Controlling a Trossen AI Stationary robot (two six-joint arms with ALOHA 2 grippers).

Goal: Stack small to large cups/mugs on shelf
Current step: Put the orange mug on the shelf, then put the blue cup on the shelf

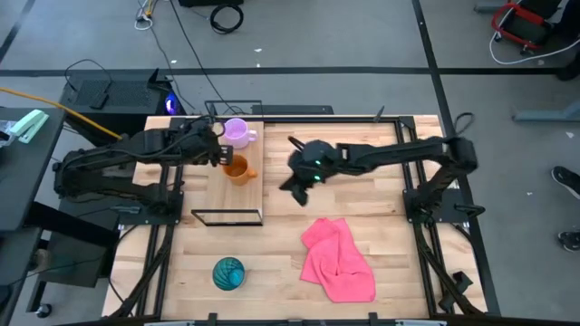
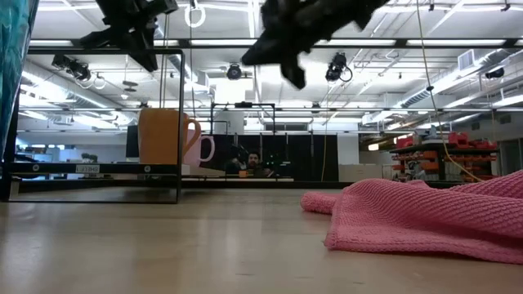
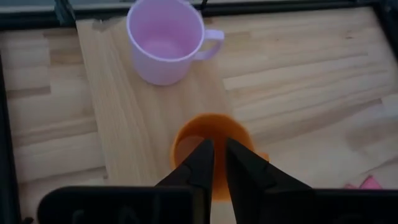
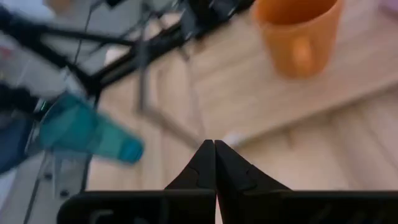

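The shelf is a light-wood board on a black frame at the table's far left. A pale purple mug stands on its far end. An orange mug stands upright just nearer, handle toward the table's right. A teal patterned cup stands on the tabletop near the front edge. My left gripper hangs in the air above the orange mug, its fingers a narrow gap apart, touching nothing. My right gripper is shut and empty, raised over the table right of the shelf.
A pink cloth lies crumpled on the tabletop at the front right. The near half of the shelf board is bare. In the low view the teal cup stands close to the camera at the left.
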